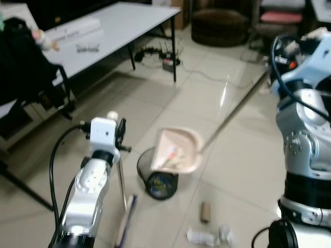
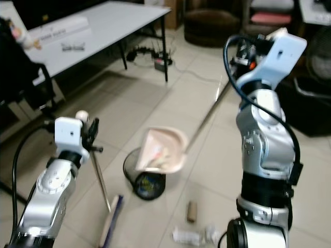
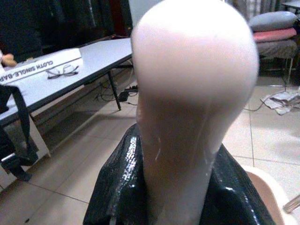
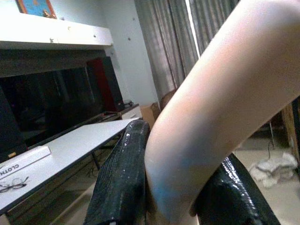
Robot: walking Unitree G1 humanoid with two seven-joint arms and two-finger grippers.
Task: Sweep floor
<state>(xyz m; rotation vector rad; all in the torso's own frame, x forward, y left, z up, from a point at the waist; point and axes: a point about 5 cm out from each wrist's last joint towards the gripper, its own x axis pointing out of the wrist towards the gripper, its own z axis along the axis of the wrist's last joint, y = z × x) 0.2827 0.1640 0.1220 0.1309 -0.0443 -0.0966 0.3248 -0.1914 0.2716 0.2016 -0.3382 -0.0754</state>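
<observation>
My left gripper [image 1: 120,135] is shut on the top of the broom handle [image 3: 187,93], just under its pale rounded knob [image 1: 111,115]. The thin shaft runs down to the broom head [image 1: 126,221] on the tiles. My right gripper [image 2: 244,56] is shut on the upper end of the dustpan's long handle [image 1: 232,113]; its black fingers [image 4: 123,173] clamp the pale grip. The pink dustpan [image 1: 176,150] hangs tilted over a black wire bin [image 1: 155,175], with some litter in it. A cardboard tube [image 1: 205,211] and crumpled white wrapper [image 1: 209,236] lie on the floor near my feet.
A white table [image 1: 124,23] with glasses [image 1: 87,48] and a white box [image 1: 72,32] stands at the back left. A power strip and cables [image 1: 168,62] lie beside its leg. A black bag [image 1: 26,67] is at left, a brown pouf [image 1: 220,26] behind.
</observation>
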